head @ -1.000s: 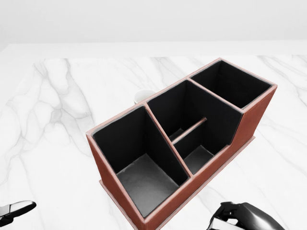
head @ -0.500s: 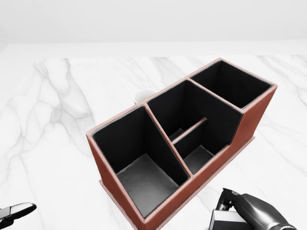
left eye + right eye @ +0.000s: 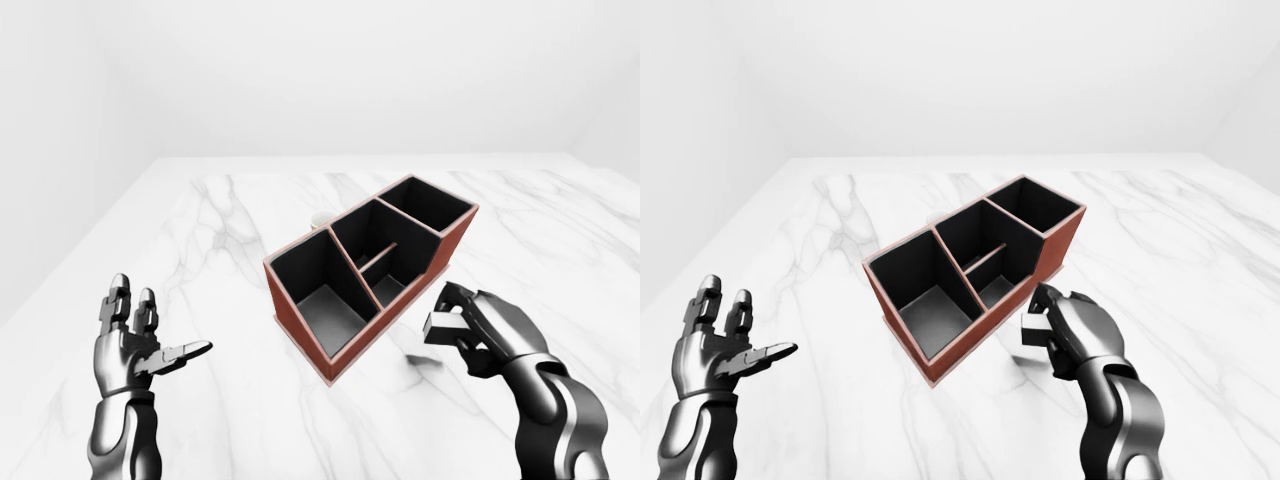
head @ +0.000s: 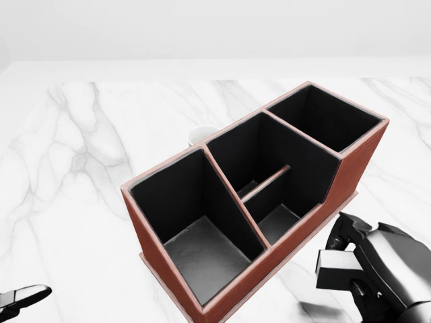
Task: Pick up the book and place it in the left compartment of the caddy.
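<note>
The caddy (image 4: pixel 229 282) is a red-brown box with black-lined compartments, standing slantwise on the white marble table (image 4: pixel 74 155). Its left compartment (image 4: pixel 202 252) is the large one nearest the bottom of the head view, and nothing lies in it. My right hand (image 3: pixel 462 328) hovers above the table just right of the caddy's near end, fingers shut on a small book (image 4: pixel 339 264) with a pale cover and dark edge. The book's shadow (image 3: pixel 422 361) lies on the marble below. My left hand (image 3: pixel 150 345) hangs open far to the left, palm up, holding nothing.
A small white round object (image 4: pixel 199 134) peeks out behind the caddy's far wall. The caddy's middle section (image 4: pixel 269 185) is split by a low divider, and a third compartment (image 4: pixel 323 118) sits at its upper right end. The table's left edge (image 3: pixel 90 250) runs diagonally.
My right hand has risen from the bottom edge of the head view, carrying the book up and rightward beside the caddy. The left hand and caddy have not moved.
</note>
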Tool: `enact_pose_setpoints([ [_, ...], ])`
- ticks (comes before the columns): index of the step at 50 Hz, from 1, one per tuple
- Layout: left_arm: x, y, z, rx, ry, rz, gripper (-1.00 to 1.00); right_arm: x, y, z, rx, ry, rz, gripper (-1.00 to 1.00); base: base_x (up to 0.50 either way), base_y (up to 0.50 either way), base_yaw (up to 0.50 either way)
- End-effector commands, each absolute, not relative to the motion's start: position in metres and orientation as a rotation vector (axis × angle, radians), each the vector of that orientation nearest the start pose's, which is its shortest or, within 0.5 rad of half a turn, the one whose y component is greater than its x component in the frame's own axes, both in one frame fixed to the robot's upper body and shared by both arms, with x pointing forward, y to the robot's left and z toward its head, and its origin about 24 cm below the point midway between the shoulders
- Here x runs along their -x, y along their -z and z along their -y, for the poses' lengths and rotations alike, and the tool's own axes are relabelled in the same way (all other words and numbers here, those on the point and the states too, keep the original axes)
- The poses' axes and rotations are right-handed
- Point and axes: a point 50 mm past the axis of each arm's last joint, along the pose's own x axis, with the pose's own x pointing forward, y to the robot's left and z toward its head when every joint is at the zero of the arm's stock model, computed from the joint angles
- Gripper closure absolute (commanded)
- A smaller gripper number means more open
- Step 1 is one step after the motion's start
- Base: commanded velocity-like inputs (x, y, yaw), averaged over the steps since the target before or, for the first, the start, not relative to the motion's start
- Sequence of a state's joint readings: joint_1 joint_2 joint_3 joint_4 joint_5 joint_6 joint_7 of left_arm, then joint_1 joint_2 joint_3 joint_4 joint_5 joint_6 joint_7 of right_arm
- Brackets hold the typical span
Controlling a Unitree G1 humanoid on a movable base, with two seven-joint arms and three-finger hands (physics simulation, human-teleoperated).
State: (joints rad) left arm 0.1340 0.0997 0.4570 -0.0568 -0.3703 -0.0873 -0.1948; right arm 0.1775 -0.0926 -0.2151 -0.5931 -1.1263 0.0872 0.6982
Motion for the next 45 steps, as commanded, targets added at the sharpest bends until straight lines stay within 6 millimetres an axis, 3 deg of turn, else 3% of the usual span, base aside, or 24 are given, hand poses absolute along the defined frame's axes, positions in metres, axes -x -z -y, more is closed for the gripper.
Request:
enact_pose_setpoints([
  [1, -0.201, -0.052, -0.274, 0.182, -0.295, 0.146, -1.00, -0.191, -0.151, 0.204, 1.310, 0.043, -0.109, 1.00, 0.00, 0.00, 0.00],
  [12, -0.198, -0.056, -0.276, 0.176, -0.299, 0.166, -1.00, -0.192, -0.173, 0.191, 1.341, 0.089, 0.009, 1.00, 0.00, 0.00, 0.00],
  [26, -0.201, -0.051, -0.275, 0.180, -0.298, 0.144, -1.00, -0.180, -0.215, 0.171, 1.410, 0.255, 0.206, 1.00, 0.00, 0.00, 0.00],
  [32, -0.199, -0.051, -0.275, 0.182, -0.301, 0.142, -1.00, -0.179, -0.223, 0.168, 1.420, 0.292, 0.236, 1.00, 0.00, 0.00, 0.00],
  [39, -0.199, -0.052, -0.276, 0.178, -0.303, 0.146, -1.00, -0.176, -0.223, 0.160, 1.431, 0.250, 0.277, 1.00, 0.00, 0.00, 0.00],
  [45, -0.199, -0.051, -0.275, 0.177, -0.304, 0.141, -1.00, -0.171, -0.228, 0.138, 1.495, 0.103, 0.444, 1.00, 0.00, 0.00, 0.00],
])
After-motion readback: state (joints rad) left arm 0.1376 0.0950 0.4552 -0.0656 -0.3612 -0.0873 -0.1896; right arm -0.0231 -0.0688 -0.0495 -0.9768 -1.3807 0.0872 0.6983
